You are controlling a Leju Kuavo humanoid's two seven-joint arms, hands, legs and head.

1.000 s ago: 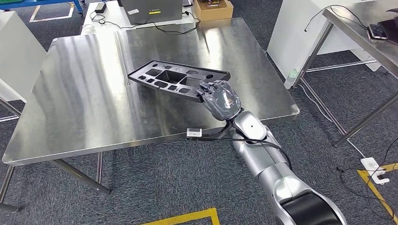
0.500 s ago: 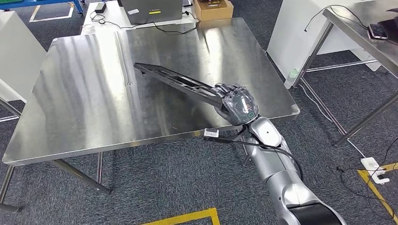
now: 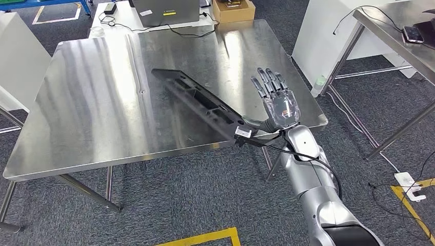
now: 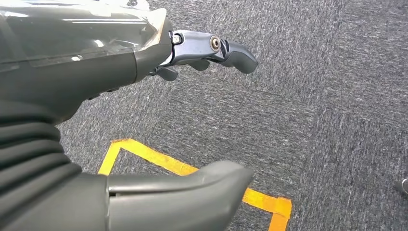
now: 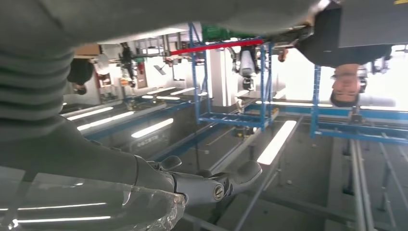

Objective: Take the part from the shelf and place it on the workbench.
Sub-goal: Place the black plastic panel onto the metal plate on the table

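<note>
1. Right hand (image 5: 144,187): fingers (image 5: 240,174) extended, holding nothing.
2. Blue shelf frames (image 5: 231,118) beyond it.
3. Person (image 5: 349,62) standing by the frames.
4. Light strips (image 5: 274,144) glaring.

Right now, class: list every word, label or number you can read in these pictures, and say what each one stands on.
None can be read.
White label on the grey box: too blurred.
Yellow-green strip on the same box: no letters legible.
Cardboard box: no legible print.
Black part: no markings seen.
</note>
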